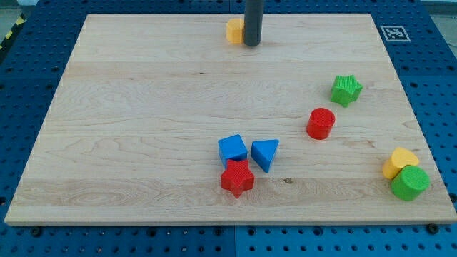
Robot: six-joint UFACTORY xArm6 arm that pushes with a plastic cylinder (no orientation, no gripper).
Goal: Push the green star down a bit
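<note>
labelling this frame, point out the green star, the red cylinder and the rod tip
green star (346, 89), camera view, centre of its top face
red cylinder (321, 122), camera view, middle of the block
my tip (251, 44), camera view, rod's very end, beside the yellow block (234, 31)

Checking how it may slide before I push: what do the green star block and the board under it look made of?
The green star-shaped block looks like matte plastic, possibly 3D-printed: fine ridged lines cover its faces, no gloss. The pale board looks like smooth light wood, judging by its long grain streaks and plank seams. My tip sits near the view's top, far from the star.
</note>
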